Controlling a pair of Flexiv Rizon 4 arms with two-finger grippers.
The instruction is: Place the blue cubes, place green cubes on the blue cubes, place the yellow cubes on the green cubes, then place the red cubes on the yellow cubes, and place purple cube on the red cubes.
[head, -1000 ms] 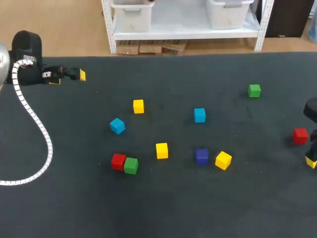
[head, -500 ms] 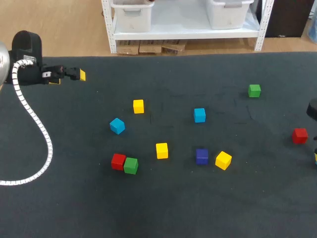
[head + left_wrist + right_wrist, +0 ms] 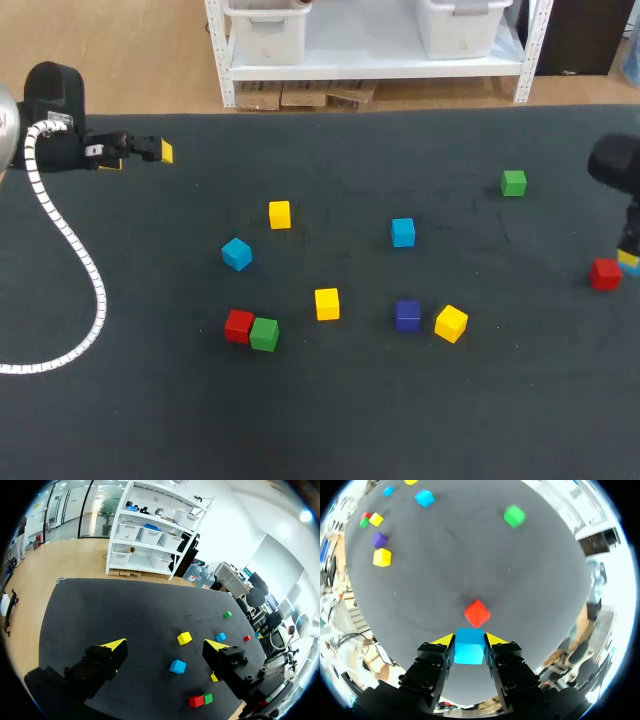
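My right gripper is shut on a light blue cube, held above the table. A red cube lies right ahead of it. In the head view this gripper hangs at the right edge beside that red cube. Two more blue cubes lie mid-table, with three yellow cubes and a purple cube. A red cube touches a green cube. Another green cube sits far right. My left gripper is open and empty at the far left.
The left arm's white cable loops over the table's left side. The dark mat has bare room along the front and at the back centre.
My right gripper has moved from the near right edge up beside the red cube, and more of it now shows in the head view. The left arm and the cubes on the table have not moved.
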